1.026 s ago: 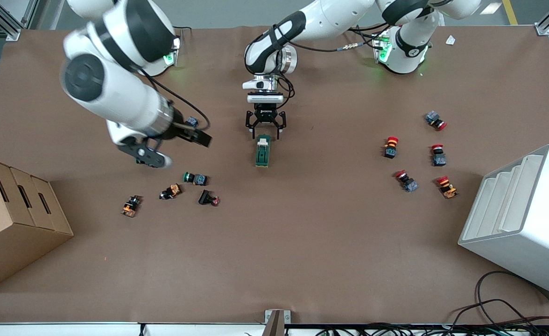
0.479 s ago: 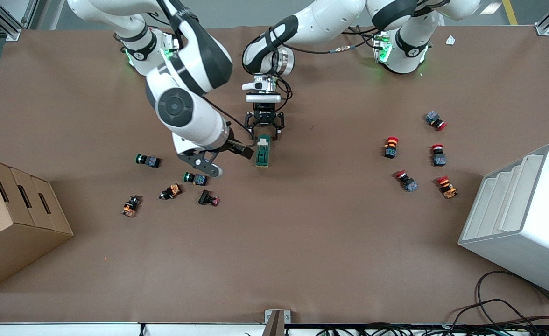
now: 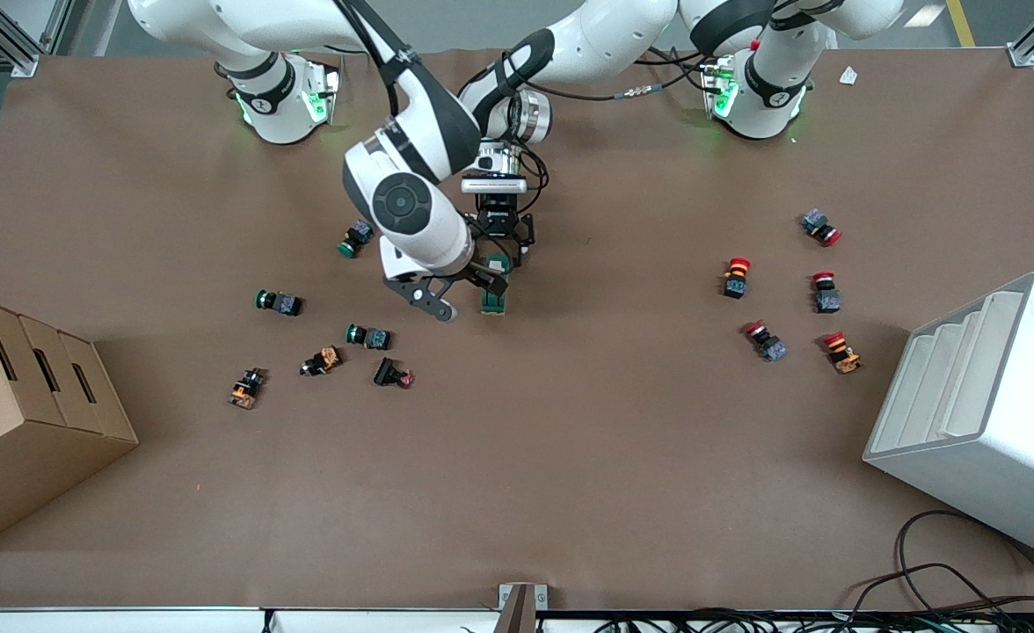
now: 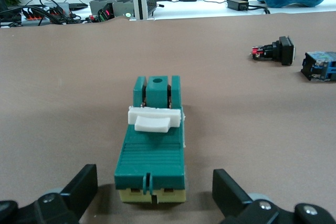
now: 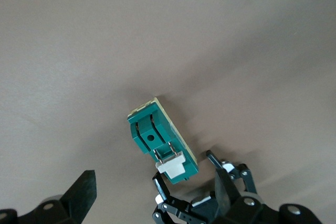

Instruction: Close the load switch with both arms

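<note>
The load switch (image 3: pixel 495 297) is laid mid-desk (image 3: pixel 570 440), flanked by the left end effector (image 3: pixel 501 255), apparently untouched.

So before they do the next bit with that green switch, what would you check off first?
1. The load switch lies flat on the table: ok.
2. Left gripper lined up with the switch's end, fingers open, one each side: ok.
3. Left fingers touching the switch: not ok; gaps show on both sides.
4. Right gripper is over the switch, fingers open: ok.
5. White lever unobstructed: ok in the left wrist view.
6. The grippers have room to avoid each other: cannot tell; they crowd together in the front view.
</note>
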Robot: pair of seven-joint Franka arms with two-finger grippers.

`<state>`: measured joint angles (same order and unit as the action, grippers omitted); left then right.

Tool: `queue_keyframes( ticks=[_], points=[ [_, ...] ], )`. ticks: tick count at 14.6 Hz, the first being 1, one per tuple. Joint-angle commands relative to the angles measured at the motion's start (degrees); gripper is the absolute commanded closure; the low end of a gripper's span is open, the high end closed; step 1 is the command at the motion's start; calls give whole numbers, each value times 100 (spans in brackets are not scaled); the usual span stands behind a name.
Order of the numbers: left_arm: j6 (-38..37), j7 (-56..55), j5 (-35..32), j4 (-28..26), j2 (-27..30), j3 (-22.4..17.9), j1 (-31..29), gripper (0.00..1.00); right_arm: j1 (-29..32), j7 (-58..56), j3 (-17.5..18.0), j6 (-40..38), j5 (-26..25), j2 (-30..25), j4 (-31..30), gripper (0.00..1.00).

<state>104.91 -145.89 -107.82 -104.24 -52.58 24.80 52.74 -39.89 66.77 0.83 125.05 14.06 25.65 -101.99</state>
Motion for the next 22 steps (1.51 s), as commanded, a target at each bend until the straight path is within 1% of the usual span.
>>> queue_keyframes(
  ticks=[1,3,6,7,13,14,16,22],
  points=[
    [3,-159,-116,114,-236,-80,44,0,-229,257,-48,327,114,27,-225,0],
    [-111,-246,-116,62,-218,-80,35,0,-405,433,-48,449,123,168,-225,0],
    [-129,-572,-116,61,-227,-80,70,0,-651,854,-57,941,123,563,-225,0],
    [-146,-581,-116,61,-236,-80,105,0,-713,986,-57,968,115,625,-225,0],
    [-147,-564,-116,61,-236,-80,105,0,-836,1145,-48,1100,123,810,-199,0],
    [-147,-564,-116,61,-244,-80,105,0,-836,1146,-48,1144,123,906,-181,0],
    [-147,-546,-116,52,-244,-80,105,0,-854,1285,-57,1450,115,1047,-172,0],
    [-147,-520,-116,52,-245,-89,105,0,-766,1269,-66,1426,114,1030,73,0]
  ],
)
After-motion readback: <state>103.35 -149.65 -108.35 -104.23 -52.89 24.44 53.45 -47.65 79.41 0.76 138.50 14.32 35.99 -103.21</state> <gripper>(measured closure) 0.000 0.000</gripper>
